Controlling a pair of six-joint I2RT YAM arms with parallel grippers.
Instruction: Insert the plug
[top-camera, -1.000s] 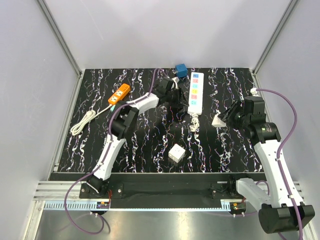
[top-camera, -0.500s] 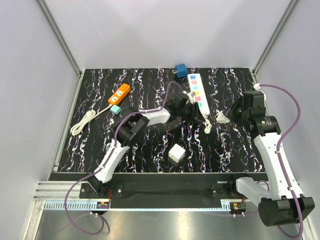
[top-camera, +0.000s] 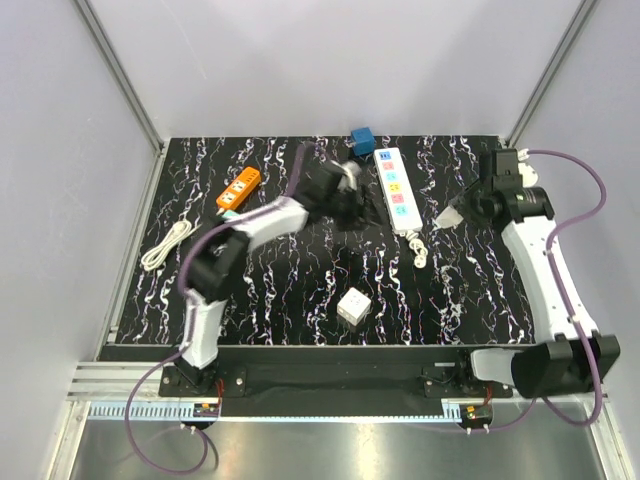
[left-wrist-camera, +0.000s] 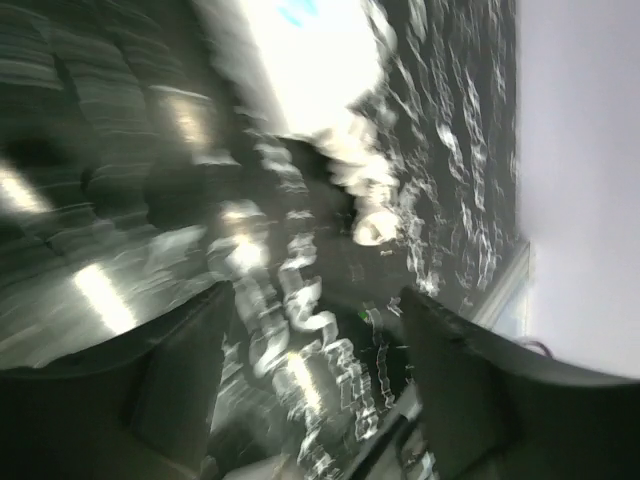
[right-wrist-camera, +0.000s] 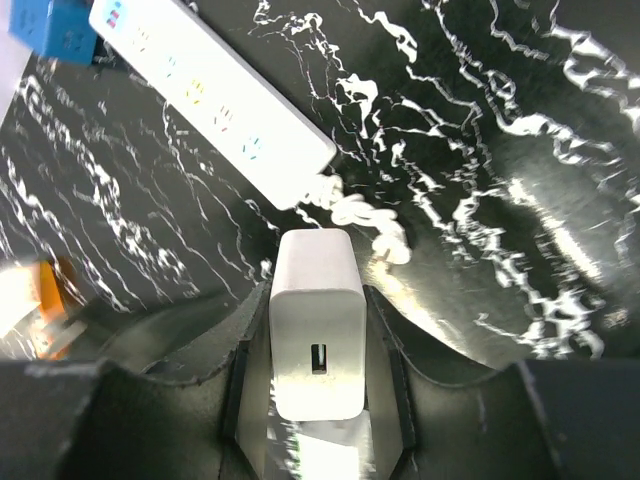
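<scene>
From above, the right gripper (top-camera: 457, 213) hangs over the black white-veined marble table (top-camera: 280, 290) near its right edge, its fingers clamped on the white rectangular charger plug (top-camera: 447, 216). The plug is off the surface, just right of the near end of the long white power strip with coloured sockets (top-camera: 397, 189), which lies slanted toward the far edge with its white cord bunched (top-camera: 420, 250) at its near end. The left gripper (top-camera: 350, 205) is just left of that strip, blurred. A blue cube (top-camera: 363, 140) sits at the far edge, a short orange power strip (top-camera: 239, 188) toward the far left corner, a coiled white cable (top-camera: 165, 245) by the left edge, and a small white cube adapter (top-camera: 352, 306) toward the near edge. The left wrist view is smeared by motion; its two dark fingers (left-wrist-camera: 180, 380) stand apart with only table pattern between them, holding nothing. In the right wrist view the plug (right-wrist-camera: 318, 270) sits upright between both fingers (right-wrist-camera: 250, 330), pinched on its two sides, a slot on its near face, and the white strip (right-wrist-camera: 210, 75) lies on the table beyond it, apart from the plug, its end pointing toward the fingers.
</scene>
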